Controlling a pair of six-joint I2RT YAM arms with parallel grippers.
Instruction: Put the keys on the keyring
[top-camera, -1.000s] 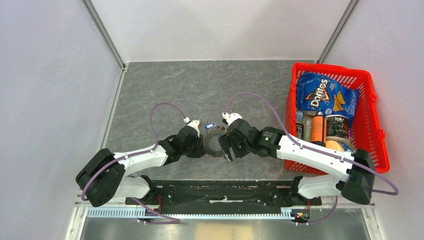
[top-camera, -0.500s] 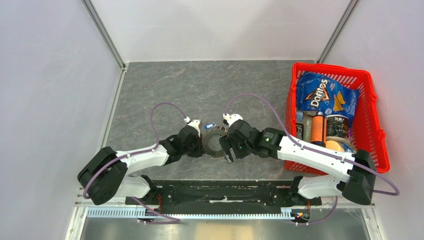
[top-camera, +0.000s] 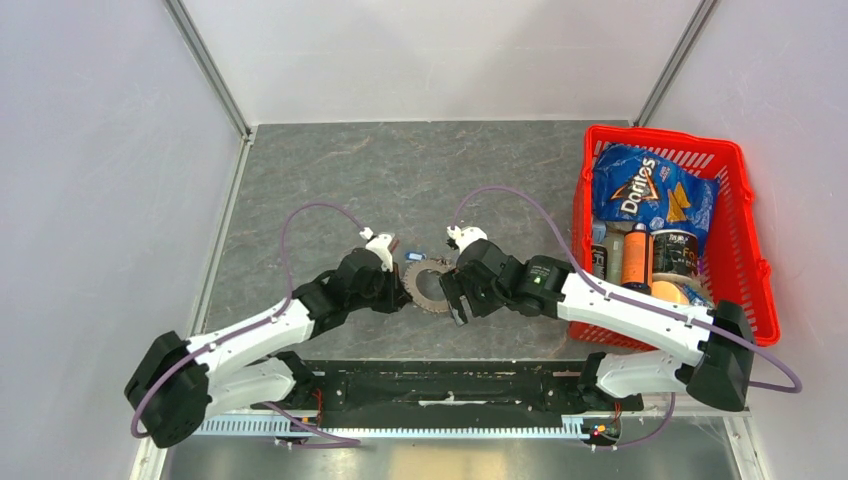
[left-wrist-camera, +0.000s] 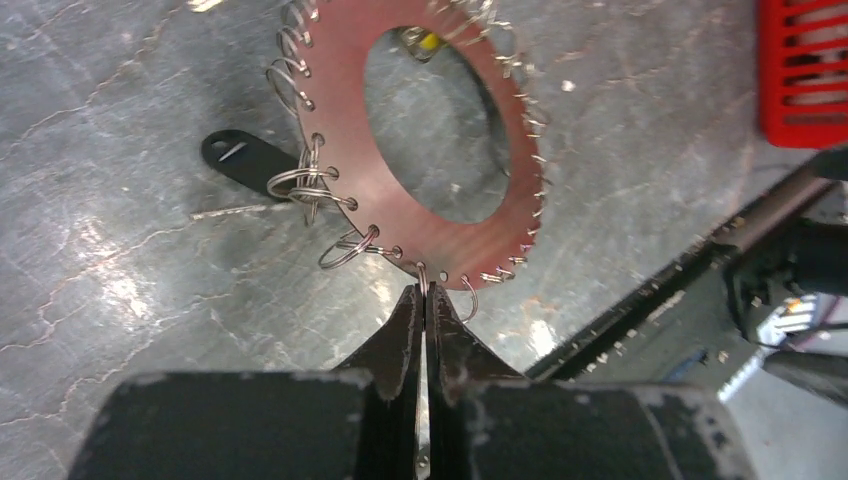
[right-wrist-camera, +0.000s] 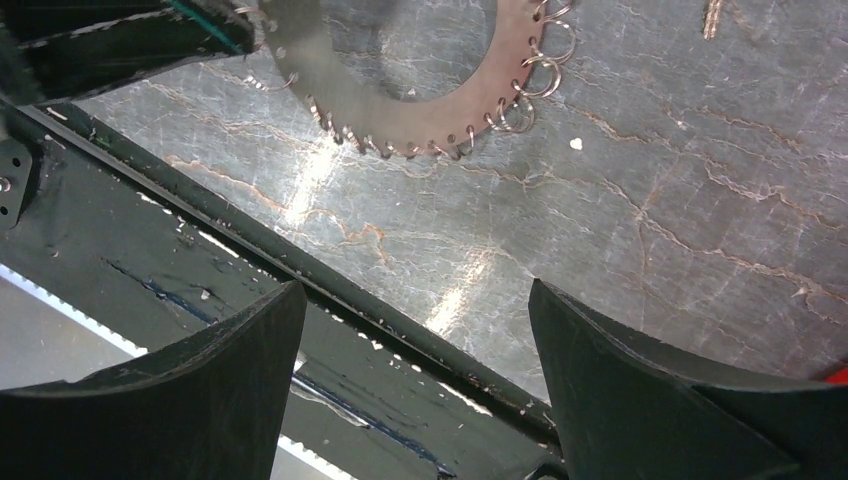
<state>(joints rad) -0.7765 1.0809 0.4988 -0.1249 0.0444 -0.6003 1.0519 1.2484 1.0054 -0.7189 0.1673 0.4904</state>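
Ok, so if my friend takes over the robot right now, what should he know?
Left gripper: shut on a small wire ring at the edge of the keyring.
Right gripper: open, empty, beside the keyring.
Black key: looks loose on the table, next to the keyring.
Green key: can't spot it for sure.
Done: keyring gripped.
Left: put both keys on.

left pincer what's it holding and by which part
The left pincer is shut on the keyring, pinching one of its small wire rings at the near edge. The right pincer is open, holding nothing.
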